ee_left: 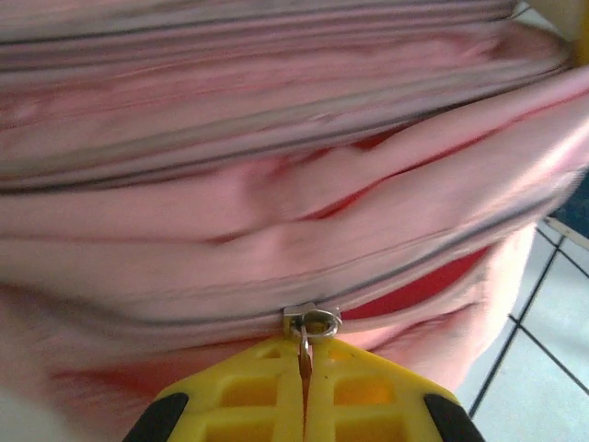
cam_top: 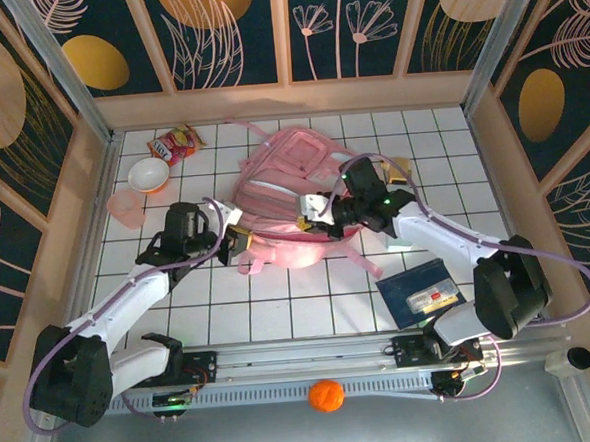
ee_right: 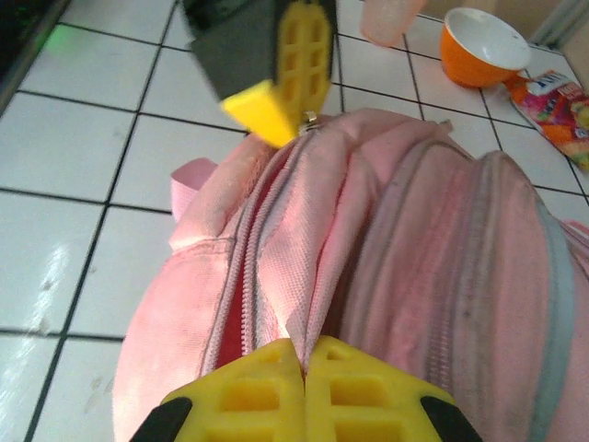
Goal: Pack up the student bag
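Left gripper (ee_left: 305,373) is clamped shut on the zip pull (ee_left: 306,352). Right gripper (ee_right: 305,354) is pinched shut on fabric of the bag (cam_top: 282,172), laid mid table (cam_top: 280,302). The pull should be drawn along its track, fabric held taut.

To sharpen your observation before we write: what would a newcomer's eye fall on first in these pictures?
The big pink student bag lies mid-table on white tiles. The left gripper is shut on its zipper pull, and the right gripper pinches its fabric. An orange bowl sits far left.
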You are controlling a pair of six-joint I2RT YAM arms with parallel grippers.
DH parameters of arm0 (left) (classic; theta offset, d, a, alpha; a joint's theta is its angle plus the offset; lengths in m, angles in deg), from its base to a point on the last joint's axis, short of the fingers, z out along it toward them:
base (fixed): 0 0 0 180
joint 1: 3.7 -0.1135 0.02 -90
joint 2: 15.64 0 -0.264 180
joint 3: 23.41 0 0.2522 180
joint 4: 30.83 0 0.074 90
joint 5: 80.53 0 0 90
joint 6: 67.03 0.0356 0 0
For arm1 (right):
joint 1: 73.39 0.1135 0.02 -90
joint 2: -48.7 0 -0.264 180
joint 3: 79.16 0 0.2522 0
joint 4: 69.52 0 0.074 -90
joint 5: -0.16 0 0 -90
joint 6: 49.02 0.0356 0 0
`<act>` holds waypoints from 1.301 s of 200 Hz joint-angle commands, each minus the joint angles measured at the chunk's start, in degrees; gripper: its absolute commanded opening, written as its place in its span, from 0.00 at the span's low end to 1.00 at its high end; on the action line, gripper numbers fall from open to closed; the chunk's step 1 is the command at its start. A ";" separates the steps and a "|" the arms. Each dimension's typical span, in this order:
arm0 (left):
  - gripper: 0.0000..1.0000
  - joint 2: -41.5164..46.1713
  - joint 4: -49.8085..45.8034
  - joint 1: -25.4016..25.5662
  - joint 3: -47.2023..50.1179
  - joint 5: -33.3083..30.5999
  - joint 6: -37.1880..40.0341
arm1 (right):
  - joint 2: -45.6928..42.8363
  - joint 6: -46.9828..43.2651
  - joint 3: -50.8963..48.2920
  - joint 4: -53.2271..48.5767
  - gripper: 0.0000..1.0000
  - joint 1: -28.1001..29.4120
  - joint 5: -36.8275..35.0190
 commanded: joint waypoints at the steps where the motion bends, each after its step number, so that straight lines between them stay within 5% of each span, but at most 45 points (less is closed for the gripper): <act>1: 0.00 0.15 -3.44 -2.43 -1.22 -7.08 1.25 | -3.52 -8.35 2.63 -9.05 0.00 -3.18 11.36; 17: 0.00 -1.21 -3.25 -2.97 -1.39 -7.38 1.21 | -5.18 -6.24 1.90 -7.58 0.00 -7.25 14.65; 31: 0.00 -1.82 -1.68 -3.00 -1.67 -0.80 0.45 | -6.91 0.05 0.30 -3.00 0.01 -7.58 11.07; 50: 0.00 -0.88 4.39 -2.92 -0.55 10.48 -3.46 | -9.22 16.70 -2.97 8.67 0.36 -3.92 -2.78; 79: 0.00 2.20 6.29 -2.85 0.01 13.97 -4.73 | -10.41 28.37 -4.60 13.73 0.53 5.91 -19.96; 123: 0.00 2.52 3.41 -2.88 -1.22 14.72 -3.23 | -3.80 39.02 -4.64 21.46 0.56 19.12 -32.25; 164: 0.00 3.95 5.59 -2.78 -1.00 17.47 -4.89 | 4.84 40.92 -2.09 22.53 0.57 23.14 -40.17; 193: 0.00 4.77 2.45 -2.70 -0.97 17.43 -2.13 | 8.25 40.84 -2.50 26.95 0.55 23.07 -40.31; 202: 0.00 5.09 1.66 -2.71 -0.95 15.26 -2.00 | 9.04 39.94 -2.17 26.51 0.44 22.92 -39.77; 220: 0.00 4.46 -1.30 -2.76 -1.55 5.98 -2.26 | 8.70 35.59 -1.58 22.32 0.00 22.68 -36.98; 260: 0.00 -2.60 -3.87 -3.64 -4.15 -6.30 -0.85 | -2.65 22.28 -5.80 12.41 0.00 17.80 -20.63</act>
